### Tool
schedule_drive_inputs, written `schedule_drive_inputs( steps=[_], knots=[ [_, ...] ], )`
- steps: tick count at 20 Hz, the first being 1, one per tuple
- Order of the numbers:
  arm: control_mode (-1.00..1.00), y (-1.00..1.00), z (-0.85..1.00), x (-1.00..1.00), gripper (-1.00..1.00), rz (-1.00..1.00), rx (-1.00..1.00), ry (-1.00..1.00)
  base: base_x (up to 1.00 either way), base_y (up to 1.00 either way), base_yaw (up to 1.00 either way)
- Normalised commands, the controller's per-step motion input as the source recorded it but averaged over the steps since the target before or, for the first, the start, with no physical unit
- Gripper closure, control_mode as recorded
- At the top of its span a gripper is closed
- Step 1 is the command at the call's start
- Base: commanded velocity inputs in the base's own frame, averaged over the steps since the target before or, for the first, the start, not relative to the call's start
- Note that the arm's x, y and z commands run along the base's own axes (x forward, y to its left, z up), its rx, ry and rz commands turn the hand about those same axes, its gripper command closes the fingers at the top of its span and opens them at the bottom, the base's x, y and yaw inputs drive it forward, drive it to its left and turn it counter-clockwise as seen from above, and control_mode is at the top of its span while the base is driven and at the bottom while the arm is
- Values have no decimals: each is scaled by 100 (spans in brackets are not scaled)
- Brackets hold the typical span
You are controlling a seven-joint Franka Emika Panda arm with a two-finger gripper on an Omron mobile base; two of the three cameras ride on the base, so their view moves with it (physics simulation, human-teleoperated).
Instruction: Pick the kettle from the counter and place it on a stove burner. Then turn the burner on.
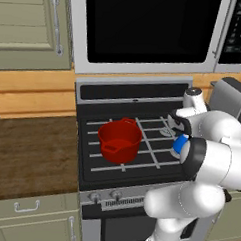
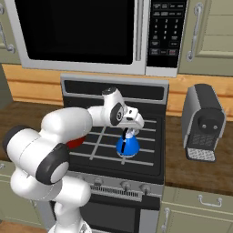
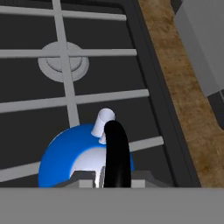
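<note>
Presently, entries taken with the red pot as landmark.

Red pot (image 1: 119,139): two-handled, on the left half of the black stove's grates (image 1: 155,157); judged to be why the kettle goes to the other half.

Kettle (image 2: 127,146): bright blue, upright, on the right half of the stove, well to the right of the red pot, toward the front row. Whether its base rests on the grate or hangs just above it cannot be told.

Claw (image 2: 129,132): directly above the kettle, pointing down; in the hand view the black arched handle (image 3: 117,151) runs up between the fingertips, so it reads as open around the handle, with a gap beside it.

Stove burner (image 3: 63,63): silver-grey disc under the grate bars, beyond the kettle in the hand view, on the far side from the red pot's row; the burner beneath the kettle itself is hidden.

Tabletop (image 2: 191,159): dark wood grain, right of the stove, carrying a grey coffee machine (image 2: 202,123); the kettle no longer sits on it.

Knobs (image 2: 133,186): along the stove's front edge, below the red pot's level, untouched; turning one is judged the step remaining.
</note>
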Motion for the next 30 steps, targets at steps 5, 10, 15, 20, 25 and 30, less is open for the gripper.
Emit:
schedule_drive_inputs(
  steps=[5,10,15,20,25,30],
  knots=[
    [-100,0,0,0,-100,0,0,0,0,0,0],
    [-100,0,8,0,-100,-1,0,-1,0,0,0],
    [-100,3,93,-33,-100,-3,-5,-31,0,0,0],
    [-100,-12,63,-90,-100,0,-2,-45,0,0,0],
    [-100,-64,-17,-100,-100,0,6,-46,0,0,0],
    [-100,-83,-97,-100,-100,1,10,-28,0,0,0]
  ],
)
